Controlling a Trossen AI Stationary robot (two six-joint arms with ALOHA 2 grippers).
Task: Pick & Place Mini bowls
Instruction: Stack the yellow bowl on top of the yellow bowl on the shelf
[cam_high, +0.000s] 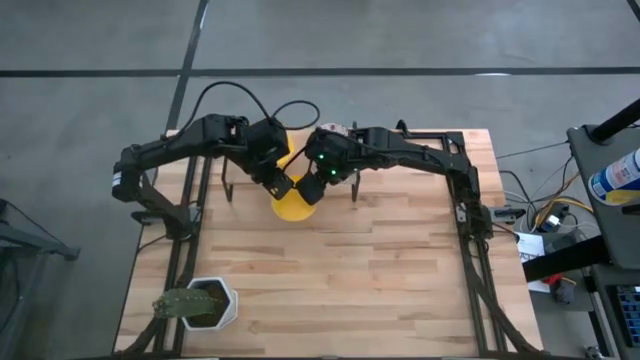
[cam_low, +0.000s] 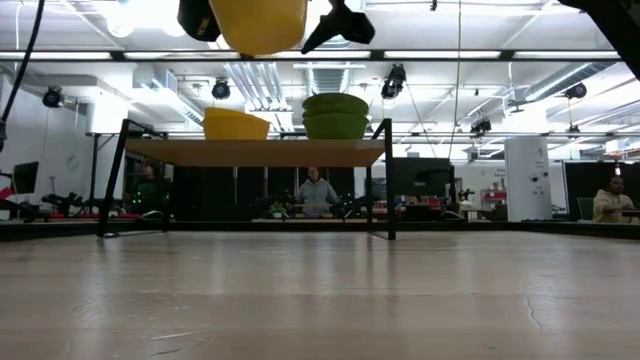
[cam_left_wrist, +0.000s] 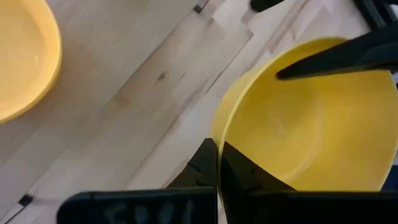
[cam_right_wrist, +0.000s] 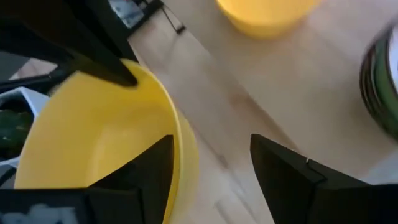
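Note:
A plain yellow mini bowl (cam_high: 293, 205) hangs in the air between both arms over the table's far middle; in the low view the bowl (cam_low: 258, 25) is well above the tabletop. My left gripper (cam_left_wrist: 217, 152) is shut on its rim. My right gripper (cam_right_wrist: 211, 146) is open at the opposite rim, one finger (cam_right_wrist: 155, 162) inside the bowl and the other (cam_right_wrist: 280, 165) well outside it. A second yellow bowl (cam_low: 235, 123) rests by its base on the raised shelf (cam_low: 250, 152). No speckled bowl shows clearly. My left gripper pinches the bowl's rim (cam_left_wrist: 227, 134) on the side toward the left arm, one finger inside the bowl and one outside, coming at a slant from above. The bowl is lifted clear and sits roughly upright, mouth up. My right gripper straddles the opposite rim (cam_right_wrist: 177, 134); whether its inner finger touches the wall, I cannot tell.
A wooden shelf on black legs stands at the table's far edge, carrying the yellow bowl and stacked green bowls (cam_low: 335, 115). A white hexagonal cactus pot (cam_high: 205, 303) sits at the near left corner. The table's near half (cam_high: 380, 290) is bare wood. People sit in the room behind.

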